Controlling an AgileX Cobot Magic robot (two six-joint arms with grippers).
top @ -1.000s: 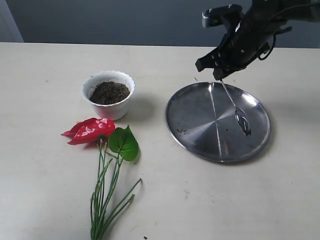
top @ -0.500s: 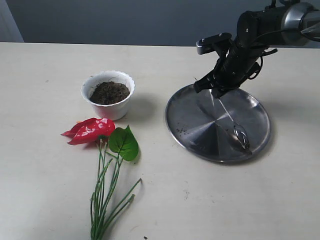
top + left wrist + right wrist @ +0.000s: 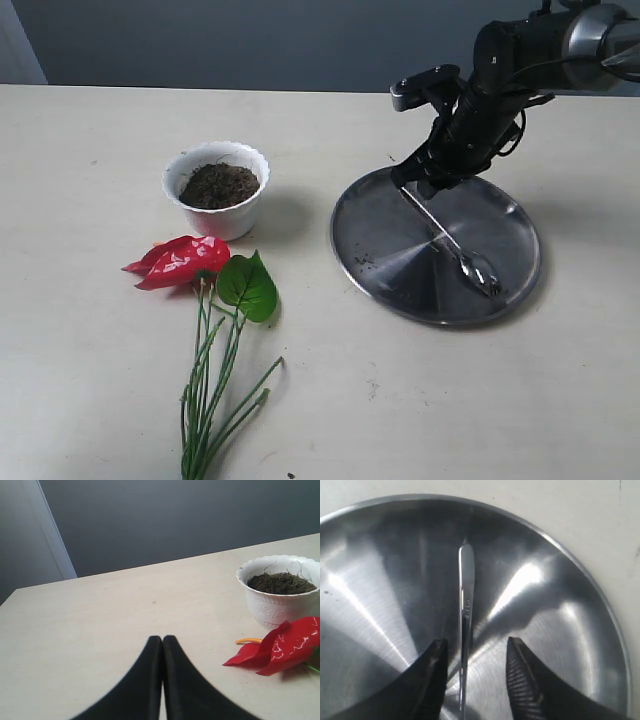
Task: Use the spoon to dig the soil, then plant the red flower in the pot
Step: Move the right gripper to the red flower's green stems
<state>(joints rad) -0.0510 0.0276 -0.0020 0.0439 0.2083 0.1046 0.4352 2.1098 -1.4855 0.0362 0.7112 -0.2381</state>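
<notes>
A: Where do we stand with the right claw (image 3: 428, 180)?

B: We see it low over the far rim of the steel plate (image 3: 380, 215), its two fingers spread. In the right wrist view the spoon (image 3: 466, 615) handle runs between the fingers (image 3: 432, 680) with a gap on each side, nearer one finger than the other, so we would not call it pinched.

A: And the spoon itself?

B: In the exterior view the spoon (image 3: 450, 242) lies flat on the plate, handle end under the claw, bowl out toward the near side of the plate, away from the claw. We also make out a few dark crumbs on the plate.

A: What about the left claw (image 3: 162, 645)?

B: Its dark fingers are pressed together, tips touching, with nothing between them. It sits above bare tabletop (image 3: 100, 625). We cannot find that arm in the exterior view.

A: The rest of the task's things?

B: The pot (image 3: 216, 189) stands upright, well apart from the right claw, across the tabletop from the plate. The soil (image 3: 218, 185) fills it almost to the scalloped rim. The red flower (image 3: 180, 262) lies flat just beside the pot on its near side, green stems trailing farther from it. From the left wrist, the pot (image 3: 280, 597) and the red flower's petal (image 3: 280, 647) are off to one side of the shut fingers, the petal in front of the pot.
</notes>
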